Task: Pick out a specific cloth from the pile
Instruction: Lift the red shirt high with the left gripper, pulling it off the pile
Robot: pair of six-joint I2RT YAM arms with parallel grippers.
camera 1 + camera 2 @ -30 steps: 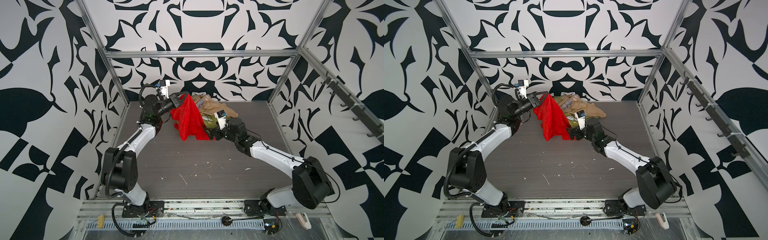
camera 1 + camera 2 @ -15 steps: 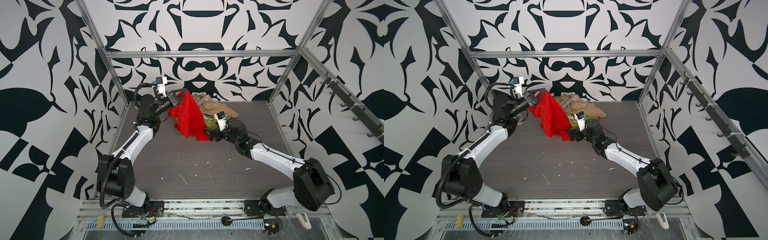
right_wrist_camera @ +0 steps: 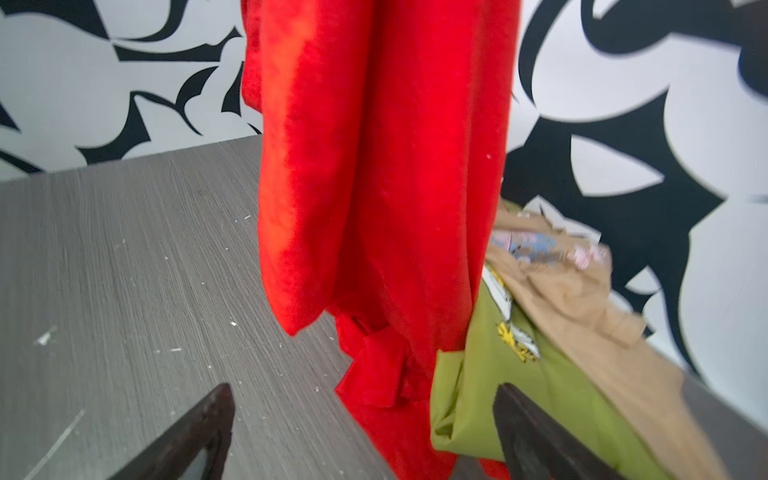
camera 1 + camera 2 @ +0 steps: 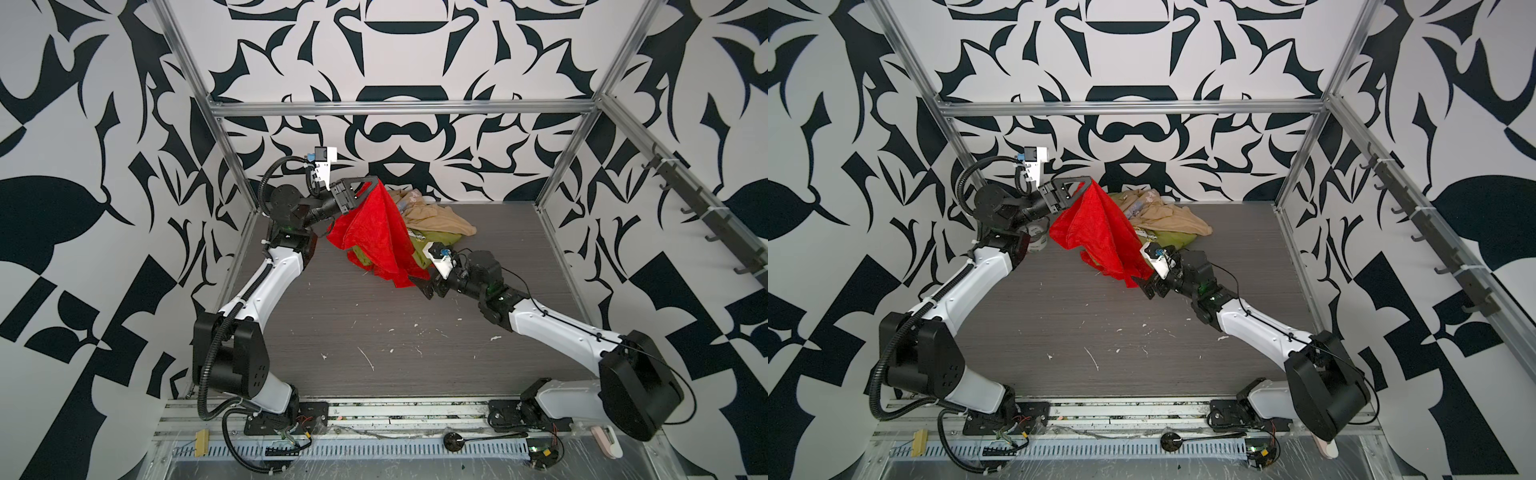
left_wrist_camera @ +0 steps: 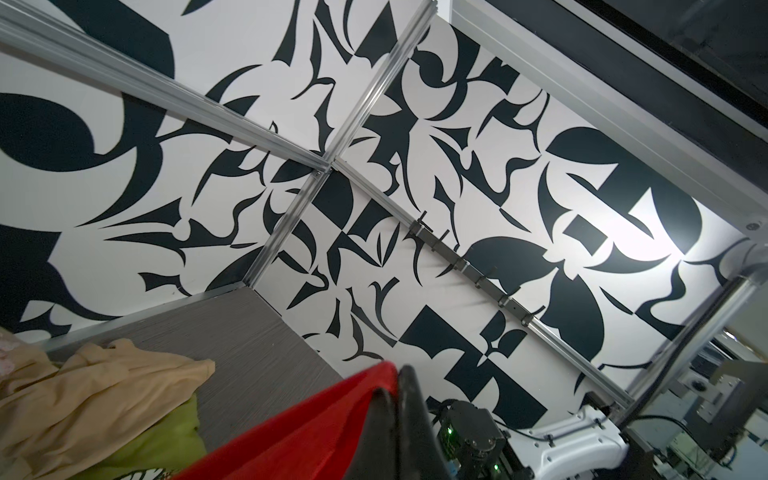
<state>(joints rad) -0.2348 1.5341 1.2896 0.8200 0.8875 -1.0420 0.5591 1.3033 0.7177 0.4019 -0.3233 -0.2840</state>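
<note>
Since a second ago the left gripper (image 4: 374,185) has climbed toward the upper centre of both top views, hauling the bright red, thin, unprinted cloth (image 4: 376,232) higher. The right gripper (image 4: 420,286) has barely shifted. I see the left gripper clenched on the cloth's top corner; in the left wrist view its black fingers (image 5: 409,419) pinch the red fold at the bottom edge. The right gripper is released and holds nothing, its jaws spread wide in the right wrist view.

My next move turns on this: the cloth hangs as one long drape, its long axis running from the grip at upper centre down and rightward to a tail just beside the right gripper. That free end lies straight ahead of the right gripper, which is far nearer to it than the left. The tail sits against the pile (image 4: 440,226) of soft garments, touching a fold of the olive-green printed shirt (image 3: 519,374), with the crumpled beige garment (image 3: 582,303) behind.

I cannot tell whether the tail has cleared the grey wood-grain table (image 4: 374,332) or is snagged on the shirt. The tail shows just beside the right gripper in both top views, but the right wrist view cuts the tail off at its lower edge.
</note>
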